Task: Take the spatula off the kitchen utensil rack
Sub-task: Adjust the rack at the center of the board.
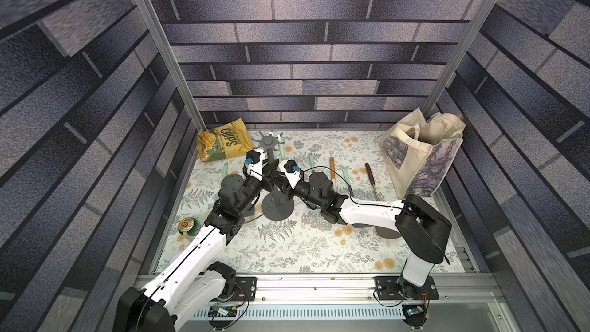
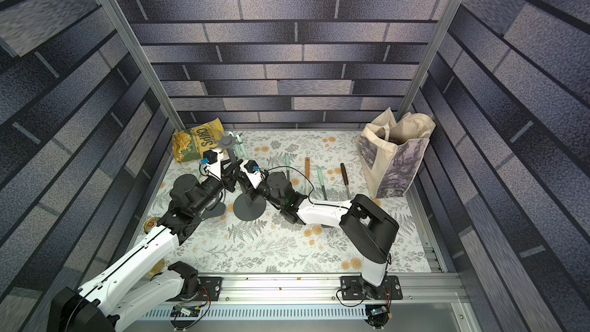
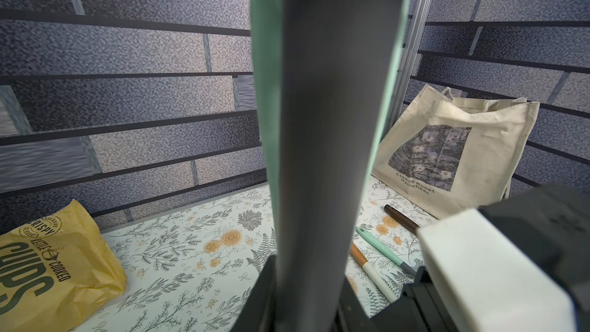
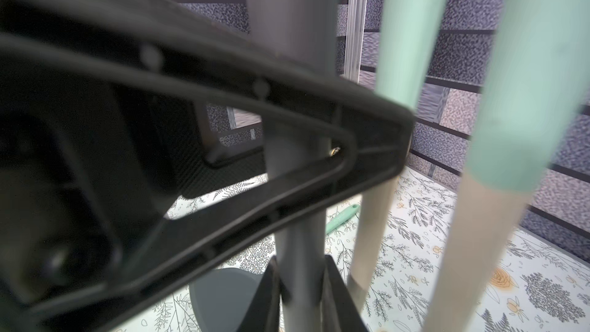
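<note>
Clamping the kitchen utensil rack (image 1: 277, 210) by its pole: left claw (image 3: 306, 308); right claw (image 4: 301, 285).

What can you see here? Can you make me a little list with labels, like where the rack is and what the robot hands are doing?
rack: kitchen utensil rack, upright, mid-table
on its hooks: two mint-handled utensils hanging; heads hidden
left gripper: looks closed around the rack's pole, higher up
right gripper: closed on the pole, lower down
lying flat: loose utensils
also there: chips bag, tote bag, can
</note>
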